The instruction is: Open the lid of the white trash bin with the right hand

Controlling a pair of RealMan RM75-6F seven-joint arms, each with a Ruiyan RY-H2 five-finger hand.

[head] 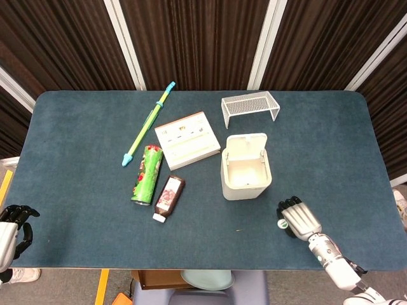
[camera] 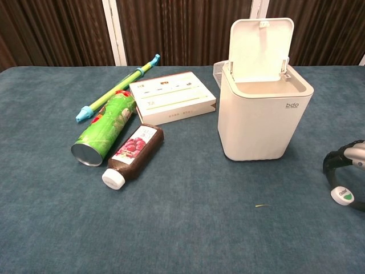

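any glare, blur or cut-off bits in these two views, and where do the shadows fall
Head view: even, flat light, sharp throughout, only a faint shadow around the white trash bin; the left robot hand sits at the frame's edge. Chest view: sharp, no glare on the open lid, soft shadow at the bin's base; the right robot hand is cropped by the right border.

Lab test booth: dark slatted wall panels (head: 191, 38), blue felt-covered table (head: 76, 159), assorted props.

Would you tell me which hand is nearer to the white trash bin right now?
The right hand: it sits just in front of and to the right of the white trash bin, not touching it. The left hand is over the table's front left corner.
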